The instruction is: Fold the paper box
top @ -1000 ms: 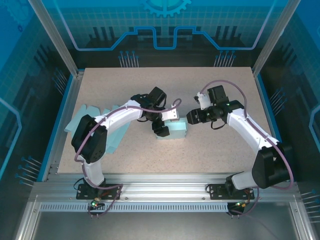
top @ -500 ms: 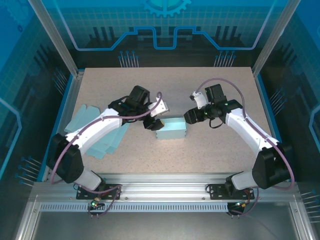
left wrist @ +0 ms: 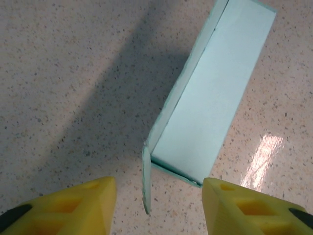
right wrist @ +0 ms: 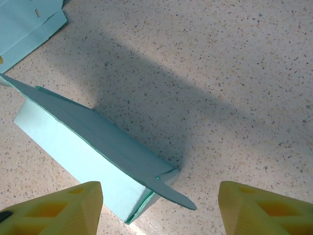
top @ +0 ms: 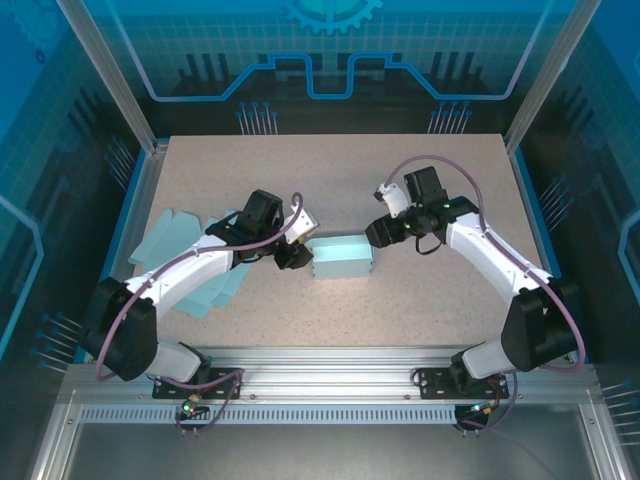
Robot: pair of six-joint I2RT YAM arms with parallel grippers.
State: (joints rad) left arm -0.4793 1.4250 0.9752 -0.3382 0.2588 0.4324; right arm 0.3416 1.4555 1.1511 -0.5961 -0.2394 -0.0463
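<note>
A light teal paper box (top: 342,257) lies assembled on the speckled table, mid-way between the arms. My left gripper (top: 291,252) sits just off its left end, open. In the left wrist view the box (left wrist: 210,98) runs away from the yellow fingers (left wrist: 73,208), and a small end flap (left wrist: 145,181) sticks out between them untouched. My right gripper (top: 379,232) hovers off the box's right end, open. The right wrist view shows the box (right wrist: 73,142) with a rounded flap (right wrist: 171,192) jutting out between the wide-apart fingers (right wrist: 264,208).
Flat teal paper blanks (top: 185,250) lie stacked at the table's left side under the left arm; a corner of one blank (right wrist: 29,24) shows in the right wrist view. A blue rail (top: 110,255) borders the table's left edge.
The left arm has swung back to the left, off the top of the box, and its gripper now sits at the box's left end. The right gripper shifted slightly.
</note>
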